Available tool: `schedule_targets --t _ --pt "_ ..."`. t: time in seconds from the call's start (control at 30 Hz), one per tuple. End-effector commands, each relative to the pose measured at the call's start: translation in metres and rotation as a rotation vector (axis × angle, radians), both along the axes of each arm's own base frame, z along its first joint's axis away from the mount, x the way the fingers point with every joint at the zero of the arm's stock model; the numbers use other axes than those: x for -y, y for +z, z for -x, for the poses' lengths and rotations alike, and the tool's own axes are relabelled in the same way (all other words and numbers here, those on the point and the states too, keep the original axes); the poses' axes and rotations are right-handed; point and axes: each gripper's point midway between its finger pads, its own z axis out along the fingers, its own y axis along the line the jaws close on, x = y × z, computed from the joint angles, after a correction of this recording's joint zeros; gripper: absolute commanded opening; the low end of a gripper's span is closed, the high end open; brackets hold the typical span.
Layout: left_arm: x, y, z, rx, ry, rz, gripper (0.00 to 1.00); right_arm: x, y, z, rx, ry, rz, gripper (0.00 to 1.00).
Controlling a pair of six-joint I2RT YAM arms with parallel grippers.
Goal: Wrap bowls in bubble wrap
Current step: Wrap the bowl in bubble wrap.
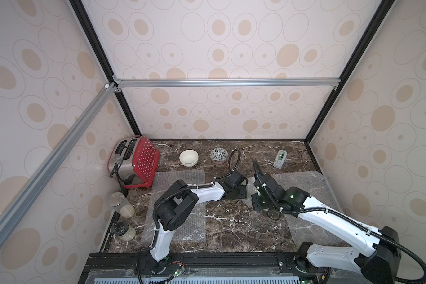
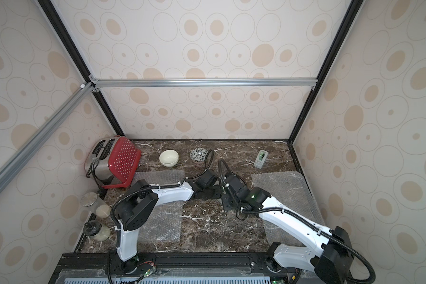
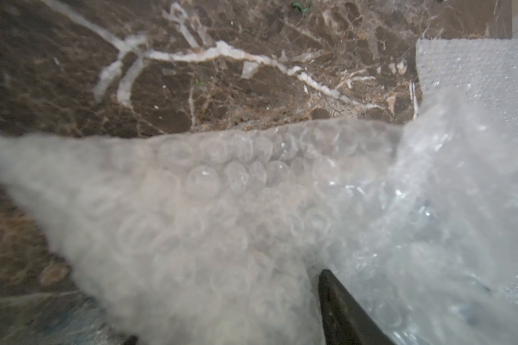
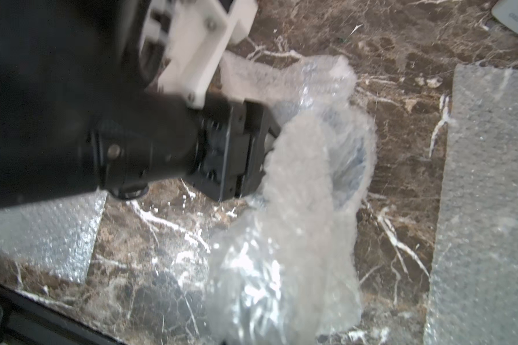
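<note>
Middle of the tabletop, both arms are on one bundle. Our right gripper is pinched fully together, probably on the loose tail of the bubble wrap, but its tips are out of frame so we can't swear to it. That tail runs away from it to the bowl, half swaddled. The left gripper noses in sideways, jaws apart, touching the bundle. The cream bowl and patterned bowl sit bare by the back edge.

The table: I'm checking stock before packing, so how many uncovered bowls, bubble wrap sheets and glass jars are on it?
Uncovered bowls: 2, cream bowl and leaf-patterned bowl
Bubble wrap sheets: 3, left flat sheet, right flat sheet, crumpled sheet
Glass jars: 2, silver-lidded jar, dark-topped jar
Total: 7
</note>
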Motion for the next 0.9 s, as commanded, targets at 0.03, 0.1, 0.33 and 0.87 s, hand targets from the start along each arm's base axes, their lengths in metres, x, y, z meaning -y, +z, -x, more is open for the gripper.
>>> schedule_targets --t 0.03,0.1,0.33,0.87 --pt "-0.006 -0.011 0.003 -0.003 0.0 -0.036 0.63 -0.017 0.011 -0.033 0.037 0.042 -0.104 0.0" --pt "-0.005 -0.011 0.003 0.0 -0.001 -0.035 0.63 -0.021 0.004 -0.044 0.02 0.047 -0.098 0.0" --pt "-0.004 -0.009 0.003 0.005 -0.007 -0.029 0.63 -0.03 -0.039 -0.063 -0.051 0.052 -0.086 0.0" --pt "-0.015 0.013 0.001 0.05 0.004 -0.046 0.63 -0.004 -0.137 -0.065 -0.268 -0.018 0.003 0.0"
